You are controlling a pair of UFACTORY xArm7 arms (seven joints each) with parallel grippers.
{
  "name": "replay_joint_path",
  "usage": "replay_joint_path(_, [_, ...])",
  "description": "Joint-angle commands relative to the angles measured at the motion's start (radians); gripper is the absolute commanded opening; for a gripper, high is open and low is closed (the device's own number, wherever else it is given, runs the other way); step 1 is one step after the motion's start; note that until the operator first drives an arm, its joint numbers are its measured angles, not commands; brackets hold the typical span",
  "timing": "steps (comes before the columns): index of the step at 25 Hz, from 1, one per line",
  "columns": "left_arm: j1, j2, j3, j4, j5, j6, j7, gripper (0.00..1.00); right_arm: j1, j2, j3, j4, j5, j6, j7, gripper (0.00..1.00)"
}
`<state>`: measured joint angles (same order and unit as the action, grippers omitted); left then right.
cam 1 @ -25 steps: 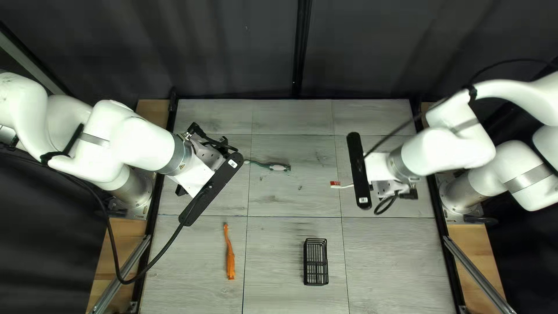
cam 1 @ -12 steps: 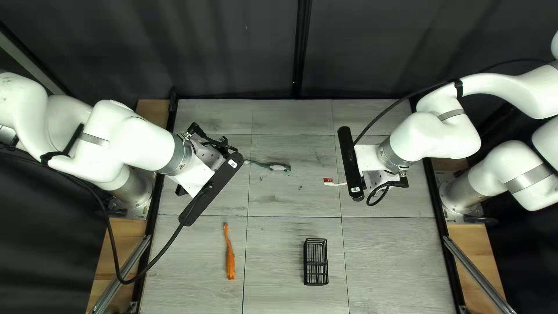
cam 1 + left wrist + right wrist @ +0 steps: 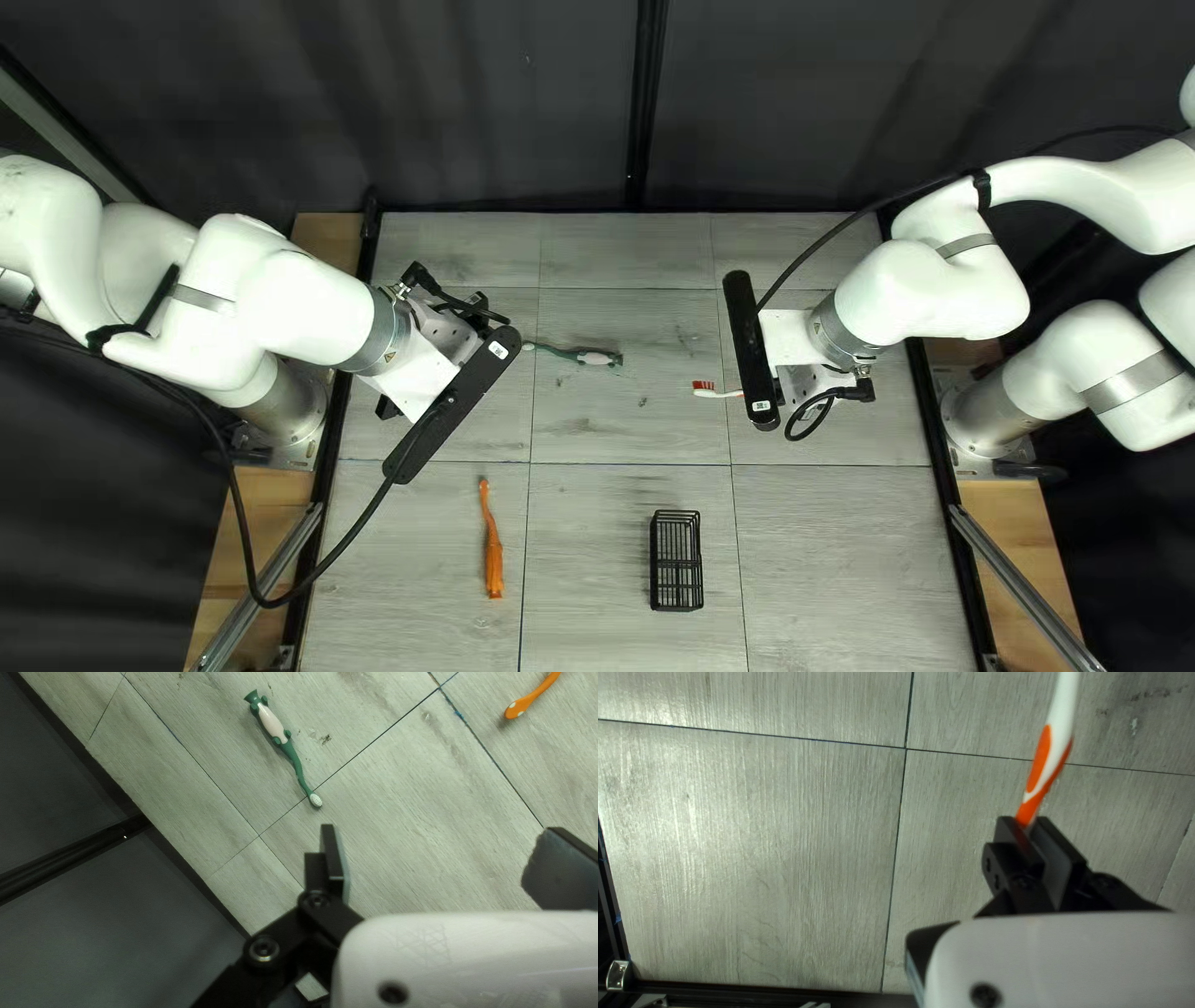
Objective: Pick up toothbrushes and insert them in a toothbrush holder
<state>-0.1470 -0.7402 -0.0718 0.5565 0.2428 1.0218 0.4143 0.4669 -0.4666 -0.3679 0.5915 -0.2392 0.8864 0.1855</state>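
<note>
Pale wood-grain tabletop (image 3: 822, 560) meets a dark curtain (image 3: 809, 100) at its far edge. The right gripper (image 3: 751, 351) has its fingers clamped on the handle end of a white-and-orange toothbrush (image 3: 1055, 740), head aimed at the table's left edge. The left gripper's (image 3: 451, 405) fingers stand wide apart. Beyond them a green-and-white toothbrush (image 3: 272, 723) lies roughly parallel to the far edge, its head leftward. Nearer the near edge, an orange toothbrush (image 3: 493, 560) and the black wire holder (image 3: 676, 560) both run near-to-far.
</note>
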Motion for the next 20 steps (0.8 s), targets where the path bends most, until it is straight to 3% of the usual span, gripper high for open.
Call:
replay_joint_path(1, [0.011,0.061,-0.01,-0.007,0.108,-0.172,0.056,1.0,0.0,0.0,0.0,0.0,0.0,0.0,0.0,0.0])
replay_joint_path(5, [0.055,0.188,-0.019,0.011,0.264,-0.364,0.099,1.0,0.0,0.0,0.0,0.0,0.0,0.0,0.0,0.0])
replay_joint_path(9, [0.082,0.294,-0.018,0.056,0.37,-0.46,0.144,1.0,0.0,0.0,0.0,0.0,0.0,0.0,0.0,0.0])
replay_joint_path(13, [0.099,0.363,-0.015,0.103,0.414,-0.51,0.154,1.0,0.0,0.0,0.0,0.0,0.0,0.0,0.0,0.0])
replay_joint_path(20, [0.098,0.368,-0.016,0.11,0.409,-0.504,0.153,1.0,0.0,0.0,0.0,0.0,0.0,0.0,0.0,0.0])
